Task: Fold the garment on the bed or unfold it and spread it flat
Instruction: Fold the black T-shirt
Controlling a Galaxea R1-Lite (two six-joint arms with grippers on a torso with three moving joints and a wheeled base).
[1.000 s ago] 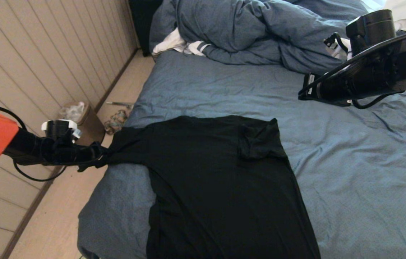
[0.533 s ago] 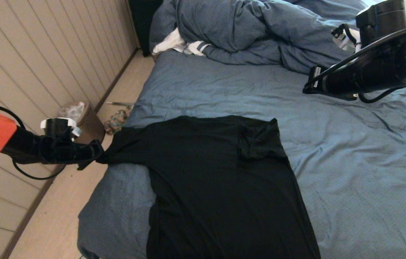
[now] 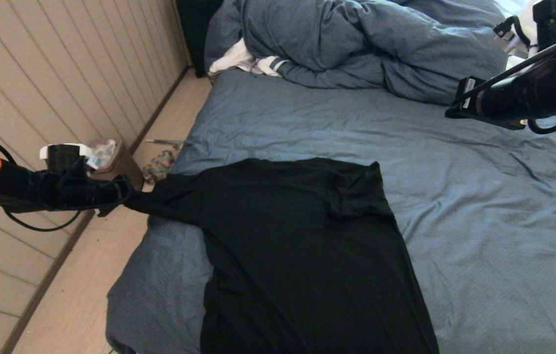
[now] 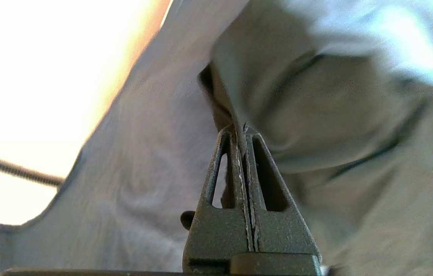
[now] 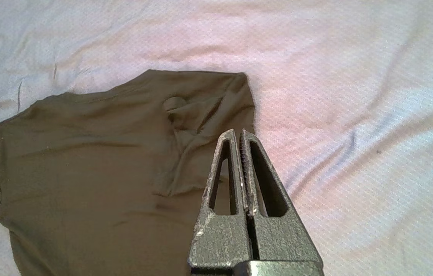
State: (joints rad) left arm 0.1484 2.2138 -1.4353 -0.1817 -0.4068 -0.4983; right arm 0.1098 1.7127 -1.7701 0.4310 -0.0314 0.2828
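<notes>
The black T-shirt (image 3: 302, 255) lay plain side up on the slate-blue sheet of the bed (image 3: 479, 236), its body spread toward the bed's near edge and its neckline and shoulders at the far end. One sleeve, on the side away from the wall, was folded back onto the shirt's body. The other sleeve reached past the bed's wall-side edge, stretched into a taut point. The left gripper (image 3: 125, 199) hung just off that edge above the floor, its jaws pressed together on the tip of that sleeve; the left wrist view showed dark fabric (image 4: 316, 115) pinched between the fingers (image 4: 220, 191). The right gripper (image 5: 238, 134) hovered above the sheet, well beyond the shirt's far end and near the bunched blue duvet (image 3: 356, 44), jaws closed on nothing.
</notes>
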